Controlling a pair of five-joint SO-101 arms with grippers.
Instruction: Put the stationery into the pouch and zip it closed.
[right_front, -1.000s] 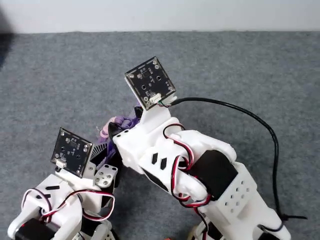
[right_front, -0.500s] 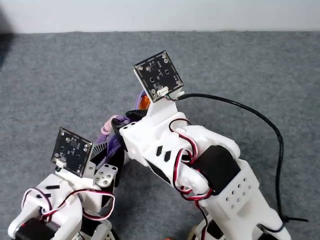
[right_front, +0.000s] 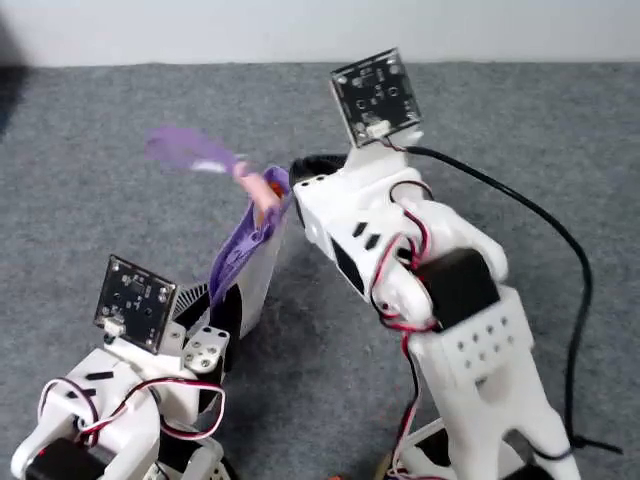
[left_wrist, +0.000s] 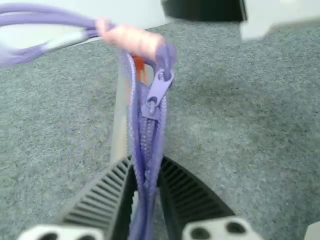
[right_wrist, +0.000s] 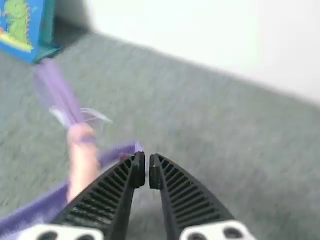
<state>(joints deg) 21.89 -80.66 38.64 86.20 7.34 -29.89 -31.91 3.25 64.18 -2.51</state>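
From the high view, the pouch (right_front: 250, 278) stands on edge on the grey table (right_front: 110, 110), between the two arms. Its purple zip edge faces up and runs from near to far. A purple strap (right_front: 185, 150) trails out to the left from the pouch's far end, and a pink toggle (right_front: 262, 190) sits where the strap meets the pouch. The left pincer (right_front: 213, 302) is at the near end of the pouch. The right pincer (right_front: 302, 172) is just right of the far end, beside the toggle.

In the left wrist view, the left pincer (left_wrist: 146, 182) is clamped narrow on the pouch (left_wrist: 144, 135), with the purple zip tape pinched between its two ribbed black fingers (left_wrist: 102, 200). The zipper pull (left_wrist: 157, 92) hangs at the far end of the tape, just below the pink toggle (left_wrist: 134, 42). The strap (left_wrist: 45, 20) loops away to the left. Something orange (left_wrist: 140, 70) shows inside the pouch, just behind the pull.

In the right wrist view, the right pincer (right_wrist: 145, 167) has its tips drawn almost together, leaving only a thin slit, and nothing can be seen between them. The far tip of the pouch (right_wrist: 120, 150) lies just left of those tips. The pink toggle (right_wrist: 81, 150) and the strap (right_wrist: 59, 95) are further left. A blue box with a green dinosaur picture (right_wrist: 20, 25) stands at the far left, by the white wall (right_wrist: 210, 35).
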